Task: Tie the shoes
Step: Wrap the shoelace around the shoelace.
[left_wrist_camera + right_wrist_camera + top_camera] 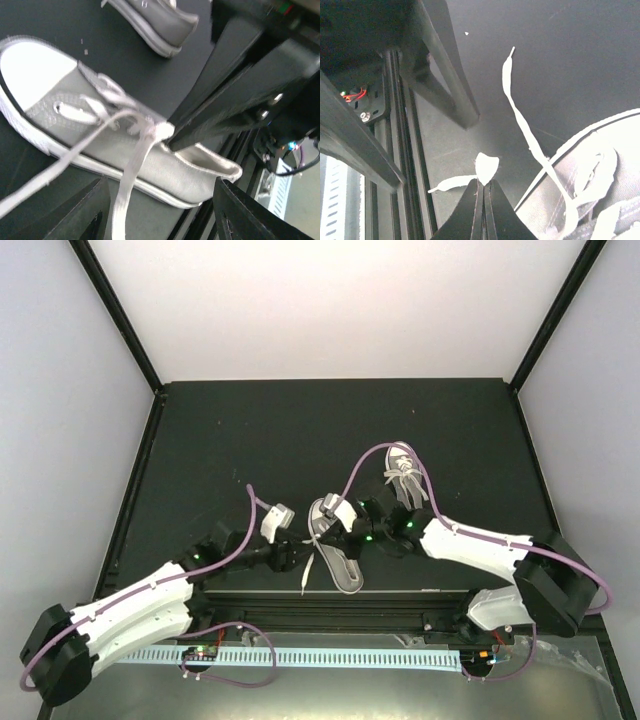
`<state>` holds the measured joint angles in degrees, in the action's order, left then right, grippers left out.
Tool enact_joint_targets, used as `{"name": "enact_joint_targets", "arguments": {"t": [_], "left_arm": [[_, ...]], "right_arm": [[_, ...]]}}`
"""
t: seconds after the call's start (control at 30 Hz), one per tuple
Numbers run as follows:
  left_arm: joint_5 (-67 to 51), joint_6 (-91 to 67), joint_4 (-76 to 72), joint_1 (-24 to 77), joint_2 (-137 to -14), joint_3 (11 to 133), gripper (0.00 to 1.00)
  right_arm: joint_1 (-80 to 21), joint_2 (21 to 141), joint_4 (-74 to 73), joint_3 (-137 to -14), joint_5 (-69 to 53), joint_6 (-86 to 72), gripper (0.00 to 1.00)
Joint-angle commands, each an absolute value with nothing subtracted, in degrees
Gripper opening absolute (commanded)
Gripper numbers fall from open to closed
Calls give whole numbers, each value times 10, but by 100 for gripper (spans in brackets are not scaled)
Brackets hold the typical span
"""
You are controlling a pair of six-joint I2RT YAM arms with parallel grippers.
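Nearest the lens in the right wrist view, the right tool (pixel 483 192) has its two black fingers pressed flat together, pinching a folded bit of flat white lace (pixel 486 169) at their tips. A short loose end of the lace trails left from the pinch toward the black slotted rail (pixel 400 150) along the front edge. A longer strand lies across the matte black counter (pixel 560 60) and runs down into the eyelets of the nearer small grey canvas sneaker (pixel 170 167), which has a white rubber toe cap and a white sole.

The left wrist view shows the pinch from the other side: the right tool's fingers come down at the middle of the lacing, over the tongue. The left tool (pixel 161 182) stands wide, its two dark fingers well apart. The sneaker's side lies beyond the gap, and nothing is gripped between the fingers. A lace strand hangs down just beside its left finger.

From above, this sneaker sits near the front of the counter, about midway across and between the two tools, with its heel end by the rail. The second grey canvas sneaker (pixel 405 480) lies farther back and to the right, apart from the first, with its laces tied in a bow.
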<state>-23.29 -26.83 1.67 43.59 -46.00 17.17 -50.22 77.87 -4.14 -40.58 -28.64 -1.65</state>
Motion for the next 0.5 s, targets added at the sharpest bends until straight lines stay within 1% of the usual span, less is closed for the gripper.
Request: {"name": "enact_joint_targets", "arguments": {"t": [0.0,0.13,0.27,0.4,0.47], "left_arm": [[-185,-279,28,433,-435,210,59],[-149,-287,31,403,-466,221,61],[-156,-265,16,376,-552,234,62],[-159,-195,75,372,-665,295,52],[-167,-168,75,372,-707,307,48]], "right_arm": [[-502,758,-32,-385,-265,-25,2],[-502,750,-31,-374,-265,-32,2],[-501,746,-23,-365,-266,-39,2],[-501,746,-16,-363,-270,-45,2],[-501,748,-9,-361,-271,-47,2]]}}
